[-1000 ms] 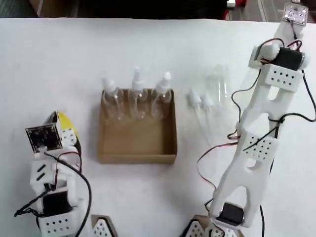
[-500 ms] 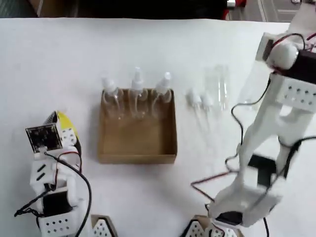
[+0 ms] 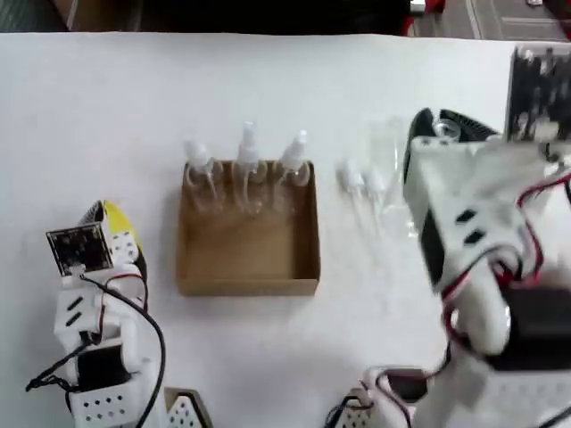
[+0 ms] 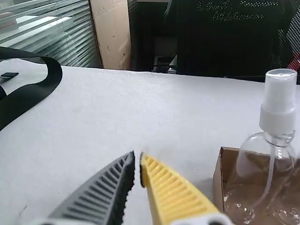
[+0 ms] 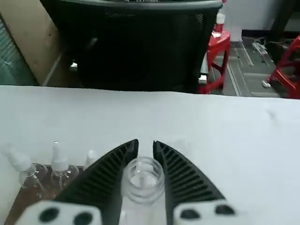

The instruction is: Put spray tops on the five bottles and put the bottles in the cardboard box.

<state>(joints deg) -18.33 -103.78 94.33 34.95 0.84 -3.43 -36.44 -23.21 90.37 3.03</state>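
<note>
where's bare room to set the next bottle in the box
The box's front half is bare, between its front wall and three capped bottles at the back. Crowded right of it: spray tops, right gripper holding a bottle.

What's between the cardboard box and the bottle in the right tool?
Two loose spray tops lie side by side on the table between the cardboard box and the bottle in the right tool. The high view shows this.
</note>
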